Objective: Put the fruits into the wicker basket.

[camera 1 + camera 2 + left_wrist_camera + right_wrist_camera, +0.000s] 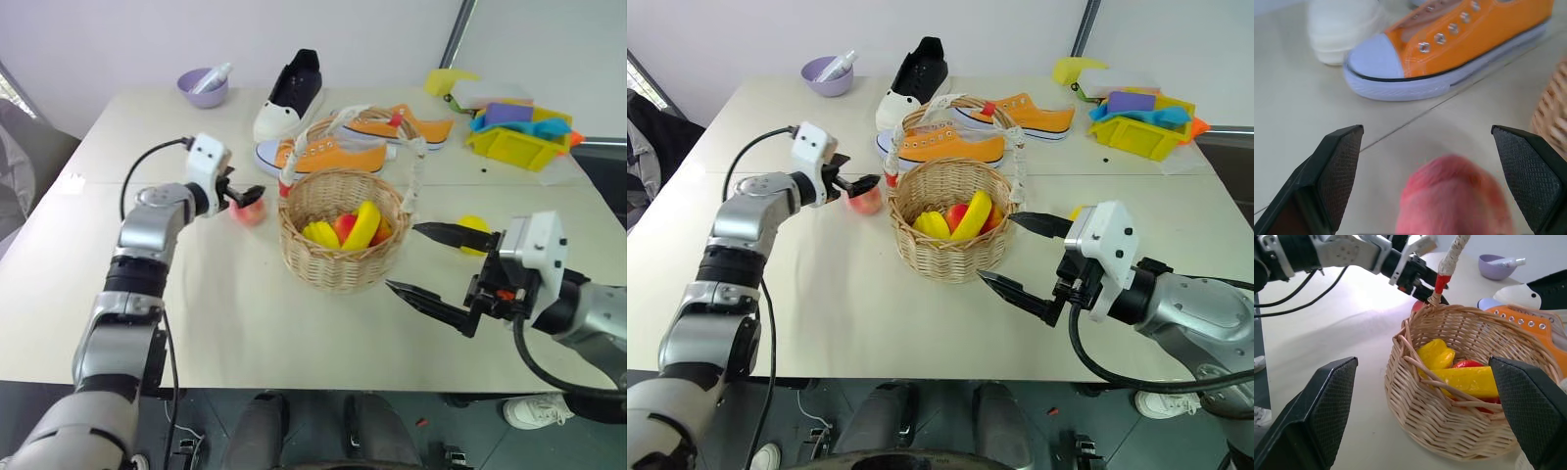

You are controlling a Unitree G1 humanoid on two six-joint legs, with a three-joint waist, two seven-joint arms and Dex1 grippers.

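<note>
With jaws apart, the left gripper [251, 195] hovers over the pink peach [248, 211] beside the wicker basket [342, 257]; next, clamp and lift it in, while the right gripper [427, 260] waits wide apart

Head cams overlook table [245, 323]; wrist cams close.

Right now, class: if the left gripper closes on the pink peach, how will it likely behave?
The pink peach looks round, so it would probably roll if nudged. Its fuzzy surface suggests decent grip. The left gripper stands open around it; being small, it is likely light.
</note>
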